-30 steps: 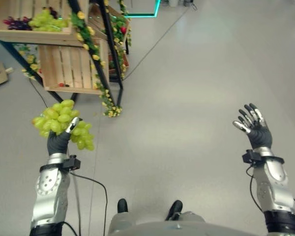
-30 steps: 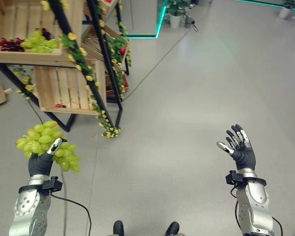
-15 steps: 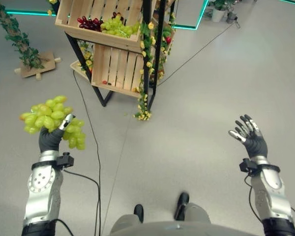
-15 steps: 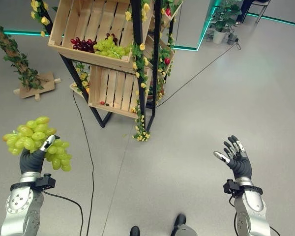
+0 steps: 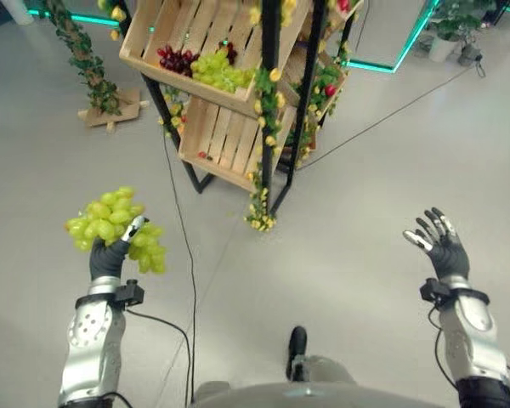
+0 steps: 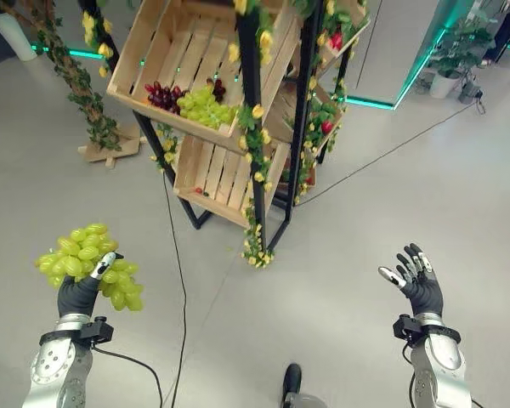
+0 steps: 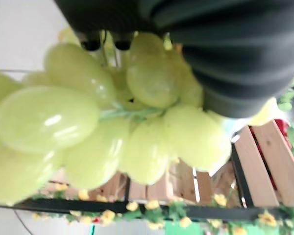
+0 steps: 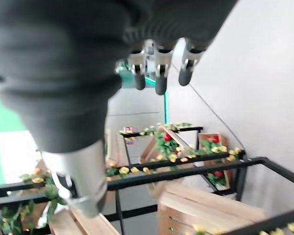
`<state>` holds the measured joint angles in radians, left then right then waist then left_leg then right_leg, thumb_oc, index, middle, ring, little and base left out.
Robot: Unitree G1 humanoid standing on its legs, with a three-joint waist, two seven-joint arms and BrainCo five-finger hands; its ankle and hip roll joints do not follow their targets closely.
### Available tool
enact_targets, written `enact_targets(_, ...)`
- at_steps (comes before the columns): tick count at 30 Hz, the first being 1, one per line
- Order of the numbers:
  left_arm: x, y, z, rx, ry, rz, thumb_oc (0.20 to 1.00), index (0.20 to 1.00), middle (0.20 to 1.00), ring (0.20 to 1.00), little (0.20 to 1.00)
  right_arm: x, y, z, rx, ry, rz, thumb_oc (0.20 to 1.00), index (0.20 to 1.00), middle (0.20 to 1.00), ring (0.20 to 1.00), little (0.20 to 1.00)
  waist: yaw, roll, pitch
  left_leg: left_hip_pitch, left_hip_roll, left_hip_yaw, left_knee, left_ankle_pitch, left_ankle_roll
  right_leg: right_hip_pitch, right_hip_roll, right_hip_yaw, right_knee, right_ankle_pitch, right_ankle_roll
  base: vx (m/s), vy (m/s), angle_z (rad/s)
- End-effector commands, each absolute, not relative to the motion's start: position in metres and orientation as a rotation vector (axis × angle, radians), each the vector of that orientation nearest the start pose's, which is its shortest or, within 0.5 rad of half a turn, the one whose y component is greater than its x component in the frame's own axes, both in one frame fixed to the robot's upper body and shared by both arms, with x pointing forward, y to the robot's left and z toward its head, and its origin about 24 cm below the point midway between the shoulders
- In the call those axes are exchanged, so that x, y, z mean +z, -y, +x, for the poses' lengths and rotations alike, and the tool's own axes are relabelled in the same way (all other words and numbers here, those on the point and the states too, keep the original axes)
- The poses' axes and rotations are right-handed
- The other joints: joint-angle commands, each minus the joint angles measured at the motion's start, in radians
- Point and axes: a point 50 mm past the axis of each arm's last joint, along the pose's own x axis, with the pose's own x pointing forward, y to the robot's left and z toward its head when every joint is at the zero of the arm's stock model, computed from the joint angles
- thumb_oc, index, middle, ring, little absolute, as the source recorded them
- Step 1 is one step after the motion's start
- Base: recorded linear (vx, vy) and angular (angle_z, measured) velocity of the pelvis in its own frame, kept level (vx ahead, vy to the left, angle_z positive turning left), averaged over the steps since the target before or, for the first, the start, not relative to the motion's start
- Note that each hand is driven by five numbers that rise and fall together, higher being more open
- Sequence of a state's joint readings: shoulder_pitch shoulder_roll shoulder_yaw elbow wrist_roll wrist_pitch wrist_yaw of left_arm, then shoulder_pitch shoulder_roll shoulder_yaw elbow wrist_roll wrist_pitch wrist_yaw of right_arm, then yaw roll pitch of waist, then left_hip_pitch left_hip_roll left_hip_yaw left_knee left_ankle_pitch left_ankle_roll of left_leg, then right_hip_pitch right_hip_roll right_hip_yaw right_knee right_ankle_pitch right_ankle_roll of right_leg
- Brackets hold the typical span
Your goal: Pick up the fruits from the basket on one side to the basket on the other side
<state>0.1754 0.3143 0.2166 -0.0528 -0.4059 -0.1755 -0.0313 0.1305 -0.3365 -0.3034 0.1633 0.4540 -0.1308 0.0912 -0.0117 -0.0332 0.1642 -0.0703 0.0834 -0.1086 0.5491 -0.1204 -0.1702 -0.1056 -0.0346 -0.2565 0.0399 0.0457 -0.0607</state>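
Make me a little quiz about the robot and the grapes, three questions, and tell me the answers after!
1. True or false: the left hand is curled round the bunch of green grapes.
2. The right hand is: A) holding red grapes, B) open and holding nothing, C) resting on a crate.
3. Fill in: in the upper wooden crate on the rack, green grapes lie beside dark ____ grapes.

Key:
1. True. The hand grips the bunch from below, raised above the floor.
2. B. Its fingers are spread, well clear of the rack.
3. Red.
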Motion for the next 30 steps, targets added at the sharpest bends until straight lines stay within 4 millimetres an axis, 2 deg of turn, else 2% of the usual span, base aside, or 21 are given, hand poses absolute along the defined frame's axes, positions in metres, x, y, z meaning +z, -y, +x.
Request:
enact_targets(1, 0.099, -0.267, 0.214, 0.17, 0.315, 0.032, 0.2, 0.2, 0.2, 0.2, 0.2, 0.056, 0.307, 0.206, -0.312, 0.109, 0.063, 1.0, 1.0, 1.0, 1.0, 1.0, -0.012, -0.036, 0.008, -0.08, -0.024, 0.081, -0.047, 0.129, 0.044, 0.109, -0.055, -0.008, -0.074, -0.075, 0.132, 0.15, -0.093, 0.1)
enact_targets(2, 0.096, -0.266, 0.213, 0.176, 0.307, 0.019, 0.2, 0.2, 0.2, 0.2, 0.2, 0.055, 0.307, 0.207, -0.323, 0.107, 0.062, 1.0, 1.0, 1.0, 1.0, 1.0, -0.003, -0.038, 0.007, -0.132, -0.001, 0.115, -0.132, 0.102, 0.058, 0.136, -0.053, -0.009, -0.088, -0.088, 0.134, 0.2, -0.045, -0.11)
enact_targets(3, 0.095, -0.267, 0.213, 0.182, 0.301, 0.024, 0.2, 0.2, 0.2, 0.2, 0.2, 0.054, 0.308, 0.208, -0.327, 0.105, 0.057, 1.0, 1.0, 1.0, 1.0, 1.0, 0.007, -0.033, 0.004, -0.141, -0.003, 0.109, -0.208, 0.085, 0.067, 0.139, -0.045, -0.001, -0.094, -0.092, 0.14, 0.21, -0.05, -0.11)
enact_targets(4, 0.095, -0.267, 0.213, 0.182, 0.3, 0.024, 0.2, 0.2, 0.2, 0.2, 0.2, 0.054, 0.308, 0.208, -0.327, 0.105, 0.056, 1.0, 1.0, 1.0, 1.0, 1.0, 0.01, -0.035, 0.003, -0.13, -0.004, 0.115, -0.224, 0.088, 0.067, 0.141, -0.048, 0.004, -0.095, -0.093, 0.141, 0.17, 0.02, -0.27)
enact_targets(5, 0.095, -0.268, 0.212, 0.188, 0.301, 0.032, 0.2, 0.2, 0.2, 0.2, 0.2, 0.054, 0.307, 0.21, -0.323, 0.103, 0.056, 1.0, 1.0, 1.0, 1.0, 1.0, 0.021, -0.027, 0.003, -0.142, -0.002, 0.084, -0.291, 0.103, 0.067, 0.145, -0.037, 0.013, -0.096, -0.099, 0.149, 0.27, 0.069, -0.43)
enact_targets(6, 0.096, -0.268, 0.212, 0.202, 0.305, 0.034, 0.2, 0.2, 0.2, 0.2, 0.2, 0.054, 0.305, 0.214, -0.309, 0.103, 0.047, 1.0, 1.0, 1.0, 1.0, 1.0, 0.038, -0.01, 0.002, -0.145, 0.036, 0.03, -0.454, 0.19, 0.045, 0.162, -0.015, 0.042, -0.095, -0.125, 0.154, 0.33, 0.091, -0.48)
enact_targets(9, 0.099, -0.269, 0.214, 0.202, 0.317, 0.048, 0.2, 0.2, 0.2, 0.2, 0.2, 0.057, 0.307, 0.218, -0.307, 0.107, 0.019, 1.0, 1.0, 1.0, 1.0, 1.0, 0.044, -0.003, 0.002, -0.153, 0.075, -0.006, -0.565, 0.236, 0.012, 0.194, -0.009, 0.074, -0.101, -0.156, 0.153, 0.26, 0.08, -0.76)
enact_targets(13, 0.1, -0.268, 0.214, 0.188, 0.32, 0.056, 0.2, 0.2, 0.2, 0.2, 0.2, 0.055, 0.308, 0.215, -0.309, 0.099, 0.022, 1.0, 1.0, 1.0, 1.0, 1.0, 0.035, 0.008, -0.013, -0.128, 0.095, 0.038, -0.567, 0.255, 0.0, 0.233, -0.026, 0.091, -0.114, -0.164, 0.165, 0.23, 0.195, -0.39)
enact_targets(17, 0.105, -0.267, 0.217, 0.167, 0.338, 0.077, 0.2, 0.2, 0.2, 0.2, 0.2, 0.056, 0.309, 0.213, -0.318, 0.101, 0.013, 1.0, 1.0, 1.0, 1.0, 1.0, 0.031, 0.002, -0.018, -0.131, 0.073, 0.045, -0.529, 0.229, 0.012, 0.241, -0.073, 0.085, -0.11, -0.161, 0.191, 0.21, 0.277, -0.25)
enact_targets(18, 0.11, -0.266, 0.221, 0.146, 0.348, 0.096, 0.2, 0.2, 0.2, 0.2, 0.2, 0.054, 0.307, 0.215, -0.322, 0.087, 0.0, 1.0, 1.0, 1.0, 1.0, 1.0, 0.022, -0.01, -0.021, -0.137, 0.031, 0.081, -0.46, 0.169, 0.057, 0.226, -0.154, 0.093, -0.014, -0.149, 0.224, 0.25, 0.349, -0.03)
enact_targets(19, 0.111, -0.266, 0.221, 0.146, 0.349, 0.097, 0.2, 0.2, 0.2, 0.2, 0.2, 0.054, 0.307, 0.216, -0.322, 0.087, 0.0, 1.0, 1.0, 1.0, 1.0, 1.0, 0.025, -0.013, -0.021, -0.139, 0.029, 0.085, -0.455, 0.166, 0.06, 0.221, -0.157, 0.097, -0.006, -0.153, 0.226, 0.4, 0.585, -0.14)
enact_targets(20, 0.116, -0.267, 0.223, 0.133, 0.365, 0.129, 0.2, 0.2, 0.2, 0.2, 0.2, 0.053, 0.304, 0.218, -0.319, 0.092, 0.013, 1.0, 1.0, 1.0, 1.0, 1.0, 0.017, -0.014, -0.024, -0.117, 0.007, 0.109, -0.445, 0.128, 0.094, 0.17, -0.192, 0.098, 0.095, -0.102, 0.248, 0.21, 0.364, -0.31)
enact_targets(21, 0.12, -0.266, 0.225, 0.129, 0.377, 0.149, 0.2, 0.2, 0.2, 0.2, 0.2, 0.053, 0.301, 0.22, -0.31, 0.098, 0.016, 1.0, 1.0, 1.0, 1.0, 1.0, 0.011, -0.015, -0.022, -0.102, -0.011, 0.121, -0.439, 0.11, 0.11, 0.135, -0.215, 0.105, 0.15, -0.052, 0.256, 0.25, 0.437, -0.48)
enact_targets(22, 0.124, -0.266, 0.226, 0.128, 0.393, 0.162, 0.2, 0.2, 0.2, 0.2, 0.2, 0.055, 0.3, 0.223, -0.305, 0.105, 0.008, 1.0, 1.0, 1.0, 1.0, 1.0, 0.008, -0.012, -0.018, -0.089, -0.02, 0.125, -0.438, 0.101, 0.12, 0.101, -0.224, 0.112, 0.195, -0.024, 0.258, 0.1, 0.203, -0.38)
enact_targets(23, 0.124, -0.266, 0.226, 0.129, 0.394, 0.162, 0.2, 0.2, 0.2, 0.2, 0.2, 0.056, 0.3, 0.223, -0.305, 0.106, 0.008, 1.0, 1.0, 1.0, 1.0, 1.0, 0.01, -0.012, -0.017, -0.09, -0.02, 0.128, -0.438, 0.101, 0.121, 0.096, -0.225, 0.116, 0.201, -0.026, 0.258, 0.08, 0.197, -0.26)
enact_targets(24, 0.127, -0.268, 0.226, 0.139, 0.406, 0.184, 0.2, 0.2, 0.2, 0.2, 0.2, 0.058, 0.298, 0.226, -0.305, 0.119, 0.013, 1.0, 1.0, 1.0, 1.0, 1.0, 0.01, -0.004, -0.012, -0.074, -0.023, 0.136, -0.443, 0.093, 0.13, 0.062, -0.233, 0.094, 0.236, -0.004, 0.255, 0.13, 0.276, -0.31)
enact_targets(25, 0.135, -0.271, 0.222, 0.154, 0.43, 0.226, 0.2, 0.2, 0.2, 0.2, 0.2, 0.06, 0.294, 0.231, -0.294, 0.129, 0.02, 1.0, 1.0, 1.0, 1.0, 1.0, 0.028, 0.005, -0.014, -0.044, -0.025, 0.165, -0.457, 0.072, 0.133, 0.037, -0.269, -0.018, 0.218, -0.006, 0.249, 0.13, 0.27, -0.61)
enact_targets(26, 0.135, -0.271, 0.222, 0.155, 0.429, 0.226, 0.2, 0.2, 0.2, 0.2, 0.2, 0.06, 0.294, 0.231, -0.294, 0.128, 0.02, 1.0, 1.0, 1.0, 1.0, 1.0, 0.026, 0.006, -0.015, -0.043, -0.025, 0.164, -0.46, 0.072, 0.133, 0.039, -0.268, -0.021, 0.217, -0.007, 0.248, 0.17, 0.2, -0.85)
enact_targets(28, 0.14, -0.273, 0.22, 0.17, 0.455, 0.219, 0.2, 0.2, 0.2, 0.2, 0.2, 0.057, 0.297, 0.228, -0.32, 0.12, 0.02, 1.0, 1.0, 1.0, 1.0, 1.0, 0.017, 0.0, -0.019, -0.012, -0.031, 0.164, -0.474, 0.061, 0.128, 0.022, -0.213, -0.03, 0.106, -0.047, 0.245, 0.22, 0.075, -0.69)
enact_targets(29, 0.141, -0.273, 0.219, 0.172, 0.459, 0.227, 0.2, 0.2, 0.2, 0.2, 0.2, 0.057, 0.296, 0.228, -0.319, 0.12, 0.026, 1.0, 1.0, 1.0, 1.0, 1.0, 0.028, -0.008, -0.025, -0.009, -0.034, 0.176, -0.465, 0.051, 0.124, 0.043, -0.228, -0.077, 0.076, -0.04, 0.25, 0.16, 0.035, -0.24)
enact_targets(30, 0.141, -0.273, 0.219, 0.171, 0.459, 0.228, 0.2, 0.2, 0.2, 0.2, 0.2, 0.056, 0.296, 0.228, -0.319, 0.119, 0.026, 1.0, 1.0, 1.0, 1.0, 1.0, 0.027, -0.008, -0.023, -0.009, -0.035, 0.175, -0.462, 0.049, 0.125, 0.049, -0.228, -0.081, 0.068, -0.037, 0.252, 0.09, -0.019, 0.01)
